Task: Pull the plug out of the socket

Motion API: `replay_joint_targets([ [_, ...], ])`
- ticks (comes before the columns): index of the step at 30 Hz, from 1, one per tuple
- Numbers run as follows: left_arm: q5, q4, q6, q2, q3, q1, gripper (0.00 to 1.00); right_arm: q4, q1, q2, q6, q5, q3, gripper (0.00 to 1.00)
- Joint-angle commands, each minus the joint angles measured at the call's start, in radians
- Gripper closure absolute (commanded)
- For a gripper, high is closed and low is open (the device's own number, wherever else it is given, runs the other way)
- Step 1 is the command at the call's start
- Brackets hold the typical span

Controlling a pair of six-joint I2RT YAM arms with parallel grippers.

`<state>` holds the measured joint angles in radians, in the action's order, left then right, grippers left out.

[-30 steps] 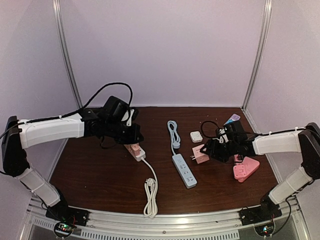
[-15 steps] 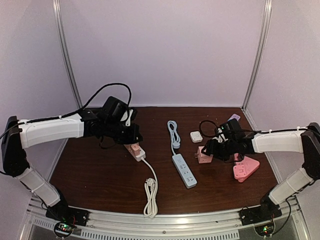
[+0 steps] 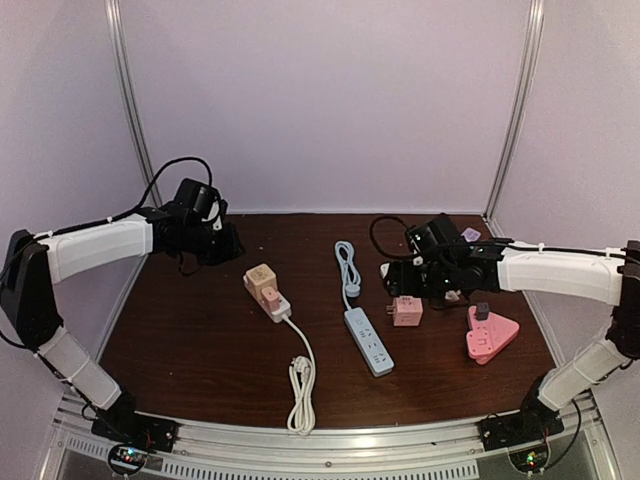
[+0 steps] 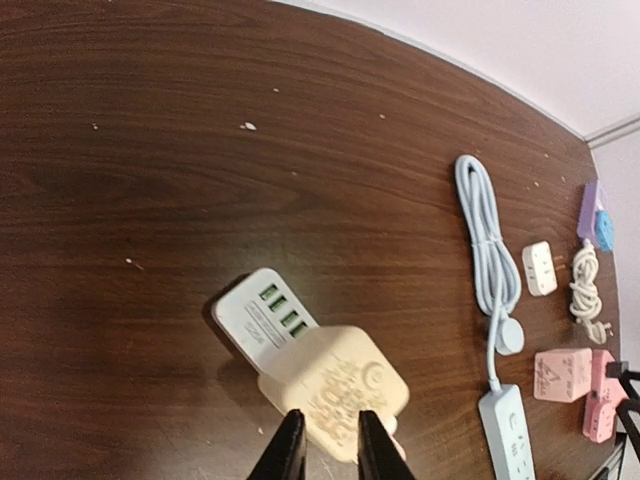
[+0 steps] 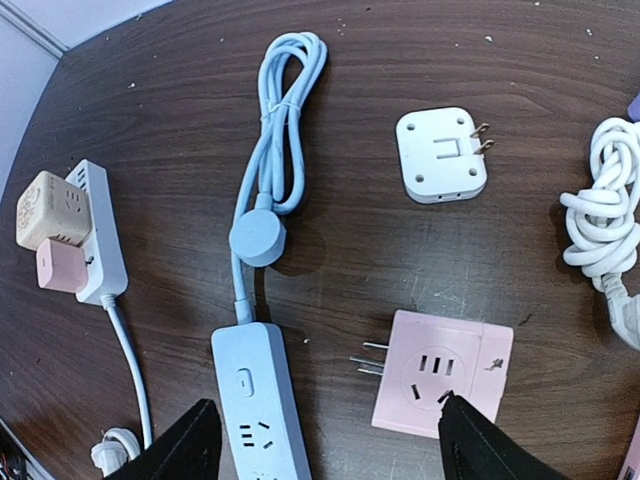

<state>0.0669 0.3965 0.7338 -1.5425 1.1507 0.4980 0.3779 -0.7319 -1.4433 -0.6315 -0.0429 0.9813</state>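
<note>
Left gripper (image 4: pixel 325 440) backs away, jaws narrow and empty, and we see the beige cube plug (image 4: pixel 335 388) still seated in the white power strip (image 4: pixel 262 318), unpulled. Right gripper (image 5: pixel 325 440), jaws wide, has let the pink adapter (image 5: pixel 440 372) down.

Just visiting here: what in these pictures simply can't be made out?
Left wrist view: how the cream adapter sits in the white strip; its body hides the prongs.
Right wrist view: the blue strip's lower end, cut off by the bottom edge.
Same view: the white coiled cable, cut by the right edge.
Top view: markings on the pink triangular socket, too small.
</note>
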Motion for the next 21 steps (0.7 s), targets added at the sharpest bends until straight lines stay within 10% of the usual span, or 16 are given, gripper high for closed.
replay_joint_targets([
  [1,0.06,-0.073,-0.04,-0.123,0.051,-0.086,0.82,0.067,-0.042,-0.037,0.031,-0.08,0.054,0.24],
  [21,0.281,-0.281,0.059,-0.294,-0.034,-0.074,0.88,0.067,-0.155,-0.137,0.118,-0.074,0.203,0.24],
])
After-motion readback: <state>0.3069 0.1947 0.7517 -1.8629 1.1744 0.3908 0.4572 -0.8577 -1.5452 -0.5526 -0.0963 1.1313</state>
